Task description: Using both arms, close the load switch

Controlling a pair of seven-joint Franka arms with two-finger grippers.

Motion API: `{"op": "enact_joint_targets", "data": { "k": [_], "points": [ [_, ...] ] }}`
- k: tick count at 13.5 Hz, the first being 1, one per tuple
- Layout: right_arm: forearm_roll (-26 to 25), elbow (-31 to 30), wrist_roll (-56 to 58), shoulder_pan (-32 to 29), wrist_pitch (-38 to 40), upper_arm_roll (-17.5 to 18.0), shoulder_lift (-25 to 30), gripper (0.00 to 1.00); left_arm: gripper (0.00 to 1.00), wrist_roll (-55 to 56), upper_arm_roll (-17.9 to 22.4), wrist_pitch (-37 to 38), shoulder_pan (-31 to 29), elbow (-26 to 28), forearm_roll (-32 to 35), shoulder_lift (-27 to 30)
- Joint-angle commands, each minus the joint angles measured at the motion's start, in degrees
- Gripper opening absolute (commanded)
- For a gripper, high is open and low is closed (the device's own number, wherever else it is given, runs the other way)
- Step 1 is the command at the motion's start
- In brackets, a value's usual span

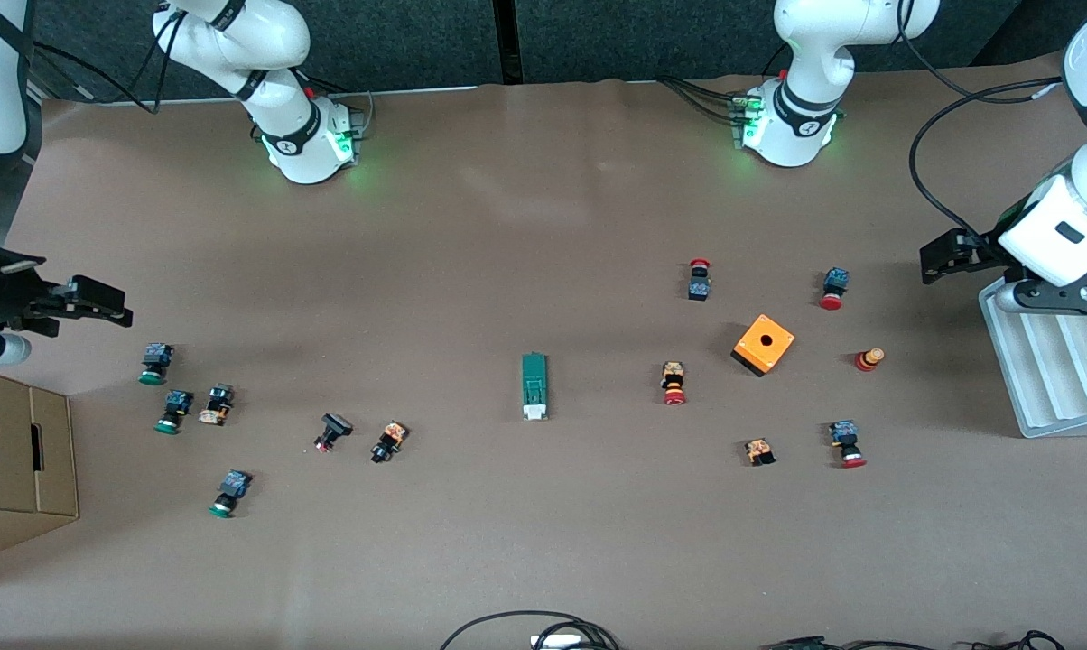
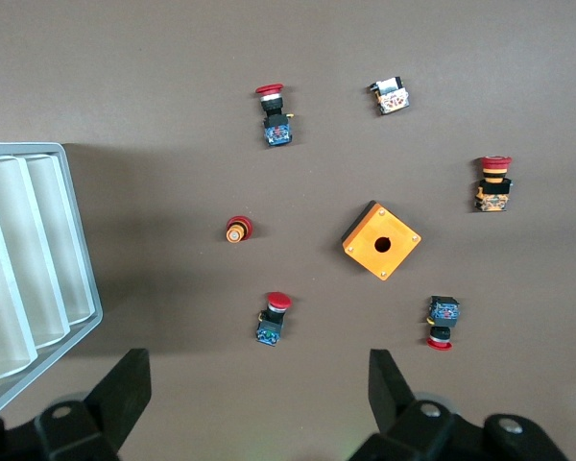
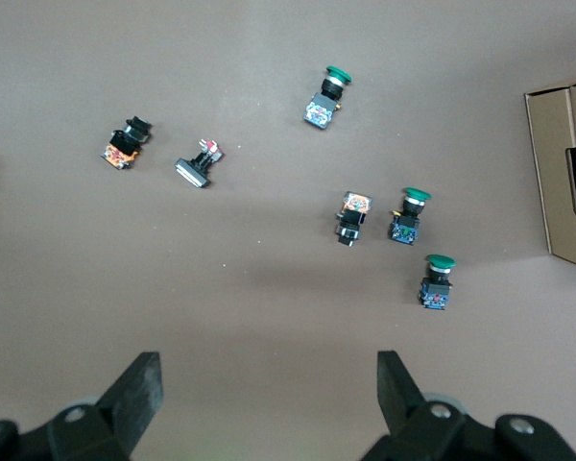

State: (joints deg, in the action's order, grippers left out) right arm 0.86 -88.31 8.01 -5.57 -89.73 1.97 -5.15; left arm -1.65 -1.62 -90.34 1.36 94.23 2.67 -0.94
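The load switch (image 1: 534, 385) is a narrow dark-green block with a white piece at the end nearer the front camera. It lies flat on the desk (image 1: 543, 226), lengthwise toward the camera, about midway between the two arms' ends.

No readable text, label, brand, number or sign stands on anything in these views. The load switch (image 1: 534, 385), the orange cube (image 1: 764, 344), the push buttons, the cardboard box (image 1: 15, 459) and the grey tray (image 1: 1049, 361) show no legible print. Marks on the arms' bases are too small to read.
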Motion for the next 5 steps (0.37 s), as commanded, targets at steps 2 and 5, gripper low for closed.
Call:
{"op": "enact_joint_targets", "data": {
  "k": [2, 5],
  "points": [
    [-0.7, -2.0, 0.3, 0.1, -0.8, 0.2, 1.5, 1.00, 1.00, 0.7, 0.3, 0.0, 0.7, -0.1, 0.4, 0.5],
    [-0.7, -2.0, 0.4, -0.2, -0.8, 0.2, 1.5, 1.00, 1.00, 0.6, 0.3, 0.0, 0.7, -0.1, 0.4, 0.5]
  ]
}}
